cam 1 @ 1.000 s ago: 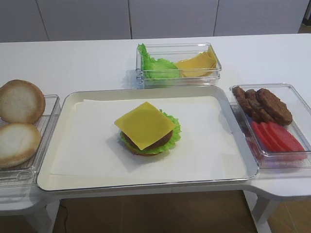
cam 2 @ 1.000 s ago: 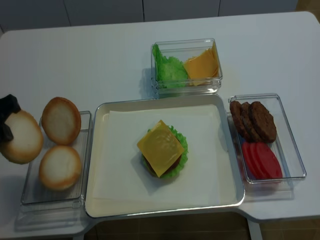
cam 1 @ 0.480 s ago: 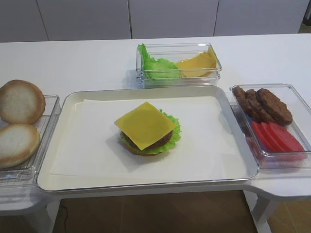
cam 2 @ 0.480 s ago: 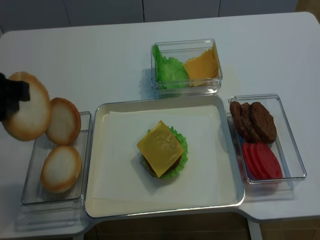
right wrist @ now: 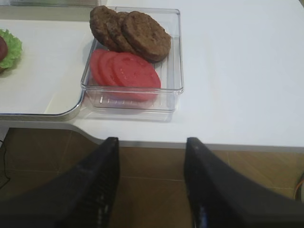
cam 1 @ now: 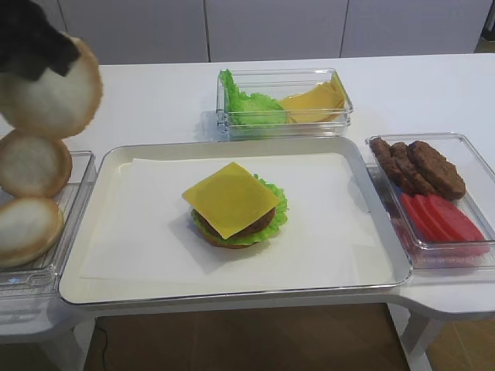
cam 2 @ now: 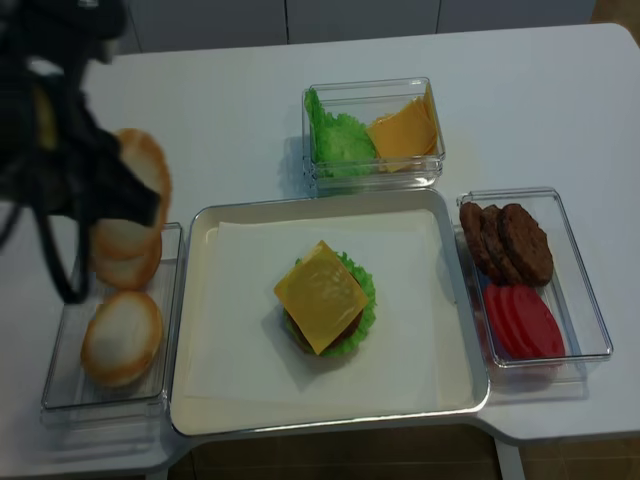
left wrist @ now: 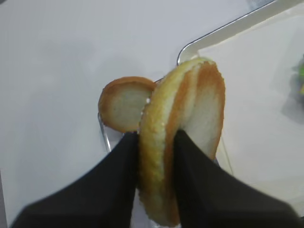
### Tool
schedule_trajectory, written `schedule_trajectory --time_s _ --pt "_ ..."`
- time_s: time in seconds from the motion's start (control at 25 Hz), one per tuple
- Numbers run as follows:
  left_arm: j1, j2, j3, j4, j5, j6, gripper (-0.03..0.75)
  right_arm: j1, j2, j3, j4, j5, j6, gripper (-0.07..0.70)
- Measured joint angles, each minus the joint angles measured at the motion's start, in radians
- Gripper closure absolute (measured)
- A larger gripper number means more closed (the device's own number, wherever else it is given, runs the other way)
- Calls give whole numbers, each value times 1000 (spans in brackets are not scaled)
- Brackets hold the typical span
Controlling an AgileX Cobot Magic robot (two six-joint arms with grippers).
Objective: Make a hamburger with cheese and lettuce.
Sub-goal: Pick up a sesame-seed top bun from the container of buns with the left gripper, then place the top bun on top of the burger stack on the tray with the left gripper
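While your left hand (left wrist: 156, 156) is clamped shut across the rim of a bun half (left wrist: 183, 137), held on edge at the upper left of the high view, treat that bun as light and spongy; squeeze no harder or it may dent. Your hamburger (cam 1: 236, 209) sits mid-tray (cam 1: 116, 286) at centre frame, its cheese (cam 1: 230, 198) a smooth, likely slippery square over the lettuce (cam 1: 272, 202). Your right hand (right wrist: 152, 156) hangs open and empty at lower frame, off the table (right wrist: 237, 71)
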Motion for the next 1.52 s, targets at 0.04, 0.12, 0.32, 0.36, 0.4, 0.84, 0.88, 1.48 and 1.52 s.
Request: schedule_trajectory --time_s 0.04,0.12,0.32,0.36,0.4,0.84,0.88,1.48,1.52 --pt "-34 23 -15 17 0 0 547 0 0 0 0 0 0 292" --pt "-99 82 -42 67 0 0 547 0 0 0 0 0 0 299" --pt "-250 223 -118 170 -6 0 547 0 0 0 0 0 0 308" --pt "-272 251 -129 182 -10 0 547 0 0 0 0 0 0 309" --pt "-287 277 -139 193 -10 0 547 0 0 0 0 0 0 309" --pt "-378 439 -174 267 -22 0 547 0 0 0 0 0 0 311" --pt "-382 442 -174 272 -22 0 547 0 0 0 0 0 0 311" --pt "-390 518 -174 326 -27 -28 548 0 0 0 0 0 0 311" --pt "-390 520 -174 327 -27 -31 549 0 0 0 0 0 0 311"
